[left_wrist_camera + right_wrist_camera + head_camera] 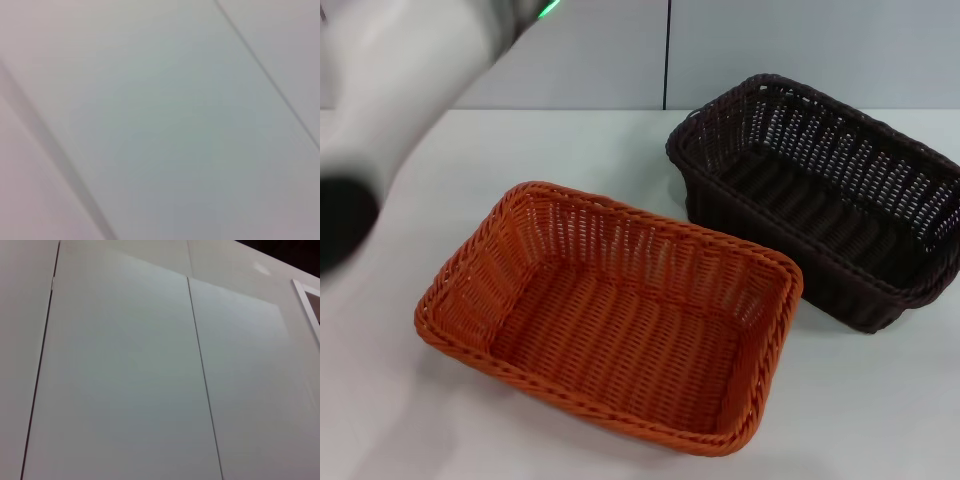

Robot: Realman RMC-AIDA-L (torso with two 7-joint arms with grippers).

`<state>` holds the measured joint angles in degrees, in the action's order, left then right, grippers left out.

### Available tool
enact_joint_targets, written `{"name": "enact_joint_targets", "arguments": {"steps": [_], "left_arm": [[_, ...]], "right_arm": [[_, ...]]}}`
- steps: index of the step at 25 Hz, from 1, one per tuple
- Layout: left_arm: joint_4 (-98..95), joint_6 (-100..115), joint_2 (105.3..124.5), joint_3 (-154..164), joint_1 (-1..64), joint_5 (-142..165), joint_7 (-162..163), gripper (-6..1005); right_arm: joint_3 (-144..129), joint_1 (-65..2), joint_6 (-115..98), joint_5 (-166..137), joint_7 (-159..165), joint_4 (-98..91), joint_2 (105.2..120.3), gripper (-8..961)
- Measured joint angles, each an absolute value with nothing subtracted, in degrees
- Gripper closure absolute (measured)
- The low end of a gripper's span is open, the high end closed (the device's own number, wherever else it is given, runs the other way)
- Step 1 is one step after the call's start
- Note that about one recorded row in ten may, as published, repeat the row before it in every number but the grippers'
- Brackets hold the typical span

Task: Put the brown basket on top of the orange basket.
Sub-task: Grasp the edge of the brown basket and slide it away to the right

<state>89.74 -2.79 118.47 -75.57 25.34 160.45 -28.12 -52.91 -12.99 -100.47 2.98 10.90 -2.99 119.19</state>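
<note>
Dark brown, near-black wicker — the brown basket (825,195) is sitting upright on the white table (880,400), open-weave sides, braided rim, nothing inside. It is lying just beside the orange basket (610,315), behind and to its right, corners nearly touching. The left arm (395,90) is showing as a blur at upper left — its gripper is out of view, as is the right one.

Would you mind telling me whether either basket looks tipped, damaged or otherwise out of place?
Nothing stands out. The orange basket and the brown basket both sit upright and empty on the white table, side by side, set at an angle, not yet stacked. No damage shows.
</note>
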Motion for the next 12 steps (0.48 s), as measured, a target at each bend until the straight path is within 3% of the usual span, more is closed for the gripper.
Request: {"name": "enact_joint_targets", "arguments": {"steps": [2,6,12], "left_arm": [[87.2,15.1,118.52,-72.3,17.7,160.0,-25.6,236],[83.9,35.4,118.32,-69.5,8.4,158.5,-22.5,236],[81.1,43.0,118.17,-70.2,0.8,153.6,-20.8,235]], "right_arm": [[-52.9,-13.1,-100.5,3.0,10.9,-3.0,119.16,243],[-52.9,-13.0,-101.0,2.9,10.9,-3.2,119.10,243],[-53.0,-13.3,-102.5,1.6,10.9,-3.0,119.09,242]]}}
